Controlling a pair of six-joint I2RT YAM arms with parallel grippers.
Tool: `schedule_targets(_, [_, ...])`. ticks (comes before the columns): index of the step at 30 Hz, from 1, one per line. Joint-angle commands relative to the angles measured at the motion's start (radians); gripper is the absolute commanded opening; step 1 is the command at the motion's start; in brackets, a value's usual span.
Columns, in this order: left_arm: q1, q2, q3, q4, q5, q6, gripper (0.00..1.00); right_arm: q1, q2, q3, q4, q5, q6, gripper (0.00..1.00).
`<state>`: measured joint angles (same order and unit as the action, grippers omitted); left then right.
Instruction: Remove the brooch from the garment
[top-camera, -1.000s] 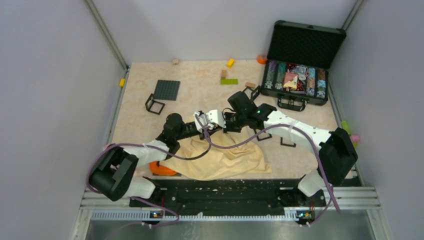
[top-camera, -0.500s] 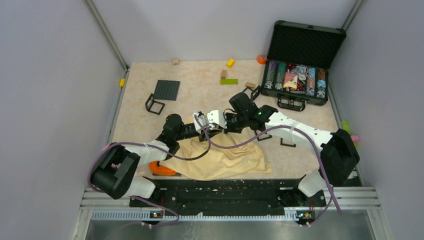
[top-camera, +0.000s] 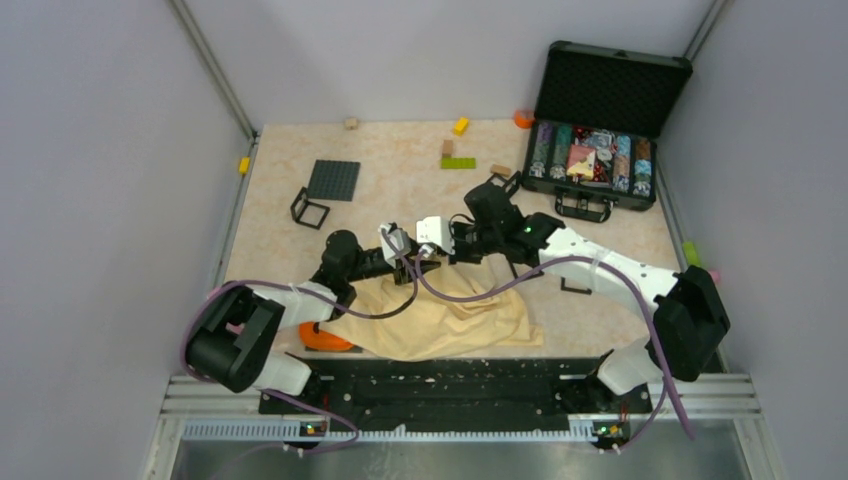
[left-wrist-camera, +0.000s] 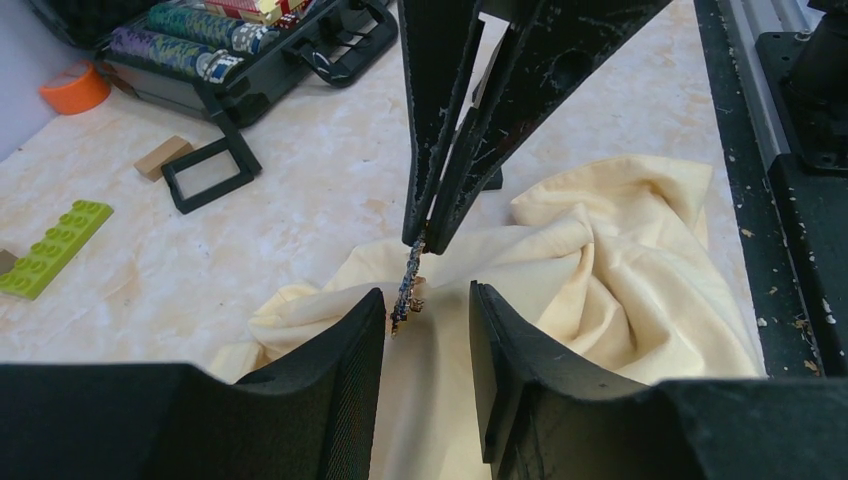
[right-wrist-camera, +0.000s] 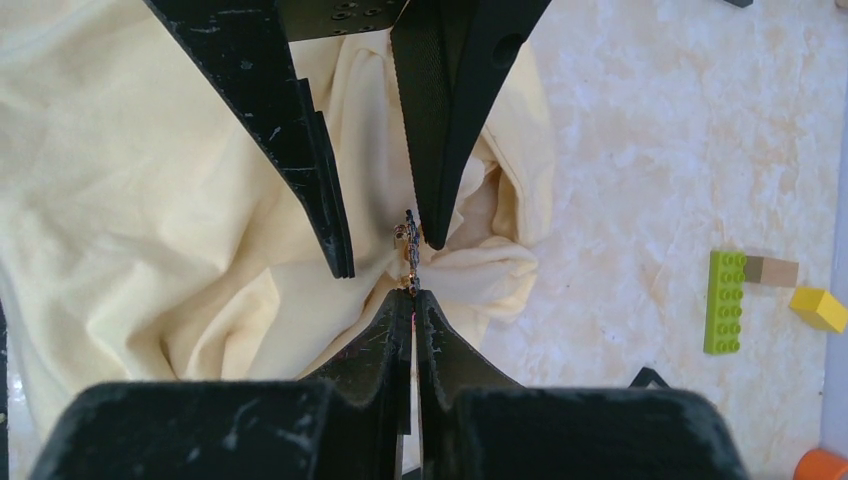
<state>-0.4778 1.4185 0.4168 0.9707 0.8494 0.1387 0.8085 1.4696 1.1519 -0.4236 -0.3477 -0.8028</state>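
The brooch (left-wrist-camera: 408, 285) is a tiny gold and dark piece, seen edge-on, held in the air well above the pale yellow garment (left-wrist-camera: 600, 250). My right gripper (right-wrist-camera: 412, 295) is shut on the brooch (right-wrist-camera: 408, 248) at its near edge. It reaches down from the top of the left wrist view (left-wrist-camera: 425, 238). My left gripper (left-wrist-camera: 427, 300) is open, with one finger on each side of the brooch and neither pad pressing it. In the top view both grippers meet over the garment (top-camera: 440, 315) near its far edge, and the brooch is too small to see there.
An open black case (top-camera: 590, 160) of chips stands at the back right. A black baseplate (top-camera: 333, 180) and a black square frame (top-camera: 309, 208) lie at the back left. A green brick (top-camera: 458, 163), a yellow brick (top-camera: 461, 126) and wooden blocks lie beyond. An orange object (top-camera: 322, 338) lies under my left arm.
Both grippers have barely moved over the garment's far edge, and the left wrist has turned. The right gripper stays shut.
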Motion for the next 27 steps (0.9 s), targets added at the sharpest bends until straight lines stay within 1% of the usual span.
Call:
schedule_targets(1, [0.001, -0.027, 0.007, 0.065, 0.035, -0.001, 0.41, -0.003, -0.013, 0.043, 0.01, -0.038, -0.011, 0.0])
schedule_targets(5, [0.001, -0.025, 0.024, 0.019, 0.045, 0.009, 0.38, -0.002, -0.011, 0.047, 0.006, -0.047, -0.013, 0.0])
schedule_targets(7, [0.001, -0.019, 0.024, 0.032, 0.051, 0.007, 0.36, -0.002, -0.005, 0.052, -0.002, -0.047, -0.015, 0.0])
schedule_targets(8, [0.0, -0.016, 0.023, 0.041, 0.054, 0.0, 0.34, -0.002, -0.001, 0.055, -0.006, -0.046, -0.015, 0.0])
schedule_targets(10, [0.002, -0.011, 0.03, 0.038, 0.052, -0.008, 0.27, -0.001, 0.001, 0.057, -0.008, -0.049, -0.015, 0.0])
schedule_targets(15, [-0.001, 0.004, 0.04, 0.054, 0.058, -0.021, 0.26, 0.009, 0.008, 0.058, -0.011, -0.044, -0.016, 0.0])
schedule_targets(18, [0.0, 0.01, 0.045, 0.053, 0.058, -0.025, 0.21, 0.009, 0.011, 0.06, -0.012, -0.045, -0.018, 0.0])
schedule_targets(24, [-0.005, 0.012, 0.056, 0.021, 0.058, -0.009, 0.21, 0.015, 0.018, 0.064, -0.017, -0.044, -0.018, 0.0])
schedule_targets(25, [-0.008, 0.012, 0.06, 0.0, 0.055, 0.002, 0.18, 0.016, 0.019, 0.068, -0.018, -0.045, -0.018, 0.0])
schedule_targets(27, [-0.013, 0.01, 0.076, -0.052, 0.047, 0.032, 0.07, 0.02, 0.022, 0.075, -0.022, -0.044, -0.019, 0.0])
